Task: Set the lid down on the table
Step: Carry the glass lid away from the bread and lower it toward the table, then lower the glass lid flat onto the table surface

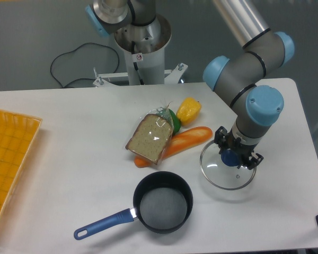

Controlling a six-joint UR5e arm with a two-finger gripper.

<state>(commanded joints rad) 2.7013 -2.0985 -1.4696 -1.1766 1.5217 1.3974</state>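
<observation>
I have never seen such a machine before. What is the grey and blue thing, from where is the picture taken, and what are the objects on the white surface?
The grey and blue thing is a robot arm with joints. At its end is a two-finger gripper, a kind of mechanical hand. The picture comes from one fixed camera that looks down on the table from the front.

The gripper is closed on the blue knob of a round glass lid, on the right side of the table. Whether the lid touches the table or hangs just above it, I cannot tell.

In front of the middle stands a dark saucepan with a blue handle, open, without its lid. Behind it lie a wrapped slice of bread, an orange carrot, a yellow pepper and something green, mostly hidden. At the left edge is a yellow-orange tray.
</observation>
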